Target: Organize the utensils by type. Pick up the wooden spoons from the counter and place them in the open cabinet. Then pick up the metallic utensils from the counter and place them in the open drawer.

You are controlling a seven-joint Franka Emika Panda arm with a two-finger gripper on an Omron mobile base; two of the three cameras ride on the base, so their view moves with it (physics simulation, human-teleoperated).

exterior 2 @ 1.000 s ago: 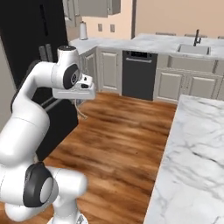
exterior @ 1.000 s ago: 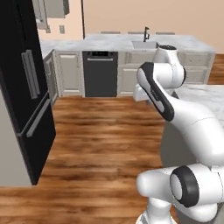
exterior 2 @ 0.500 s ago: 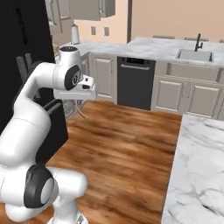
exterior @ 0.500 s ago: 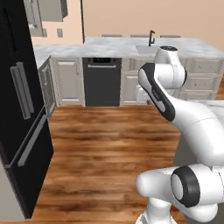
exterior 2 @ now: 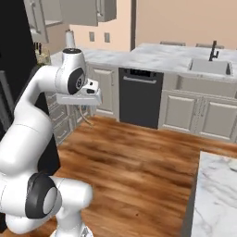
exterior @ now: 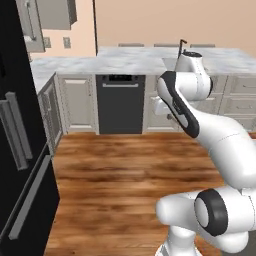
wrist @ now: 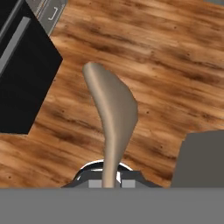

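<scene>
In front of the dishwasher (exterior: pixel 120 105), seen from the left base camera, the arm is folded up high over the wooden floor (exterior: pixel 125 170), with its hand tucked close to the body to the right of the dishwasher. That looks like a carrying pose: a compact arm keeps the load clear of the cabinet fronts while the base is out in the open. The marble counter (exterior: pixel 100 62) runs above the dishwasher and on to either side of it, and no utensils can be made out on it from here

From the right base camera, the pincer (exterior 2: pixel 82 105) hangs well to the left of the dishwasher (exterior 2: pixel 140 97), pointing down, with a thin spoon (exterior 2: pixel 84 113) dangling from it. Up and to the left of the dishwasher a wall cabinet (exterior 2: pixel 39 21) stands with its door swung open

In the hand camera, the pincer (wrist: pixel 111 181) is closed on the spoon (wrist: pixel 111 109) by its narrow end, so the broad end points away at the floor (wrist: pixel 166 65). Held at the thin part, it sits firmly between the tips. Its colour is a pale grey-tan, so I cannot say surely whether it is wooden or metal, which decides between cabinet and drawer
</scene>
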